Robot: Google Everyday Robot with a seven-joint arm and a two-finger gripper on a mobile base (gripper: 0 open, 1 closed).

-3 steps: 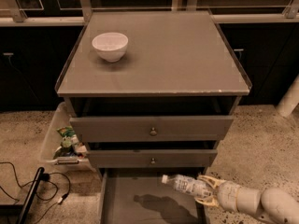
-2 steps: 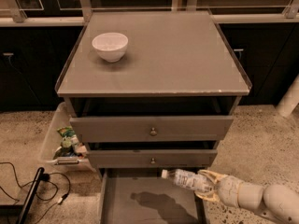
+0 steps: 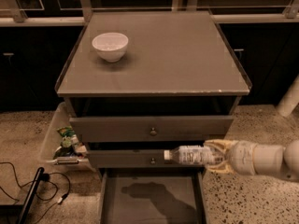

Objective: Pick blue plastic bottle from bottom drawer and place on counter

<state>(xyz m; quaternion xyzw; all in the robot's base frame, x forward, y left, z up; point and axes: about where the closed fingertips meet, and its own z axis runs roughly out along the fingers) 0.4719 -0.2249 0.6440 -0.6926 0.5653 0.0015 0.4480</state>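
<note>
My gripper (image 3: pixel 216 156) comes in from the right and is shut on the blue plastic bottle (image 3: pixel 189 155), a clear bottle with a white cap and a pale label. It holds the bottle level, cap pointing left, in front of the middle drawer and above the open bottom drawer (image 3: pixel 152 199). The drawer's floor is bare and carries the bottle's shadow. The counter (image 3: pixel 173 55) lies above, flat and grey, with a chipped front edge.
A white bowl (image 3: pixel 110 46) stands on the counter's back left. The two upper drawers with brass knobs (image 3: pixel 153 131) are closed. A clear bin with packets (image 3: pixel 65 143) sits on the floor at the left, with black cables (image 3: pixel 28 190) beside it.
My gripper has lifted the bottle up out of the bottom drawer to the height of the middle drawer's front.
</note>
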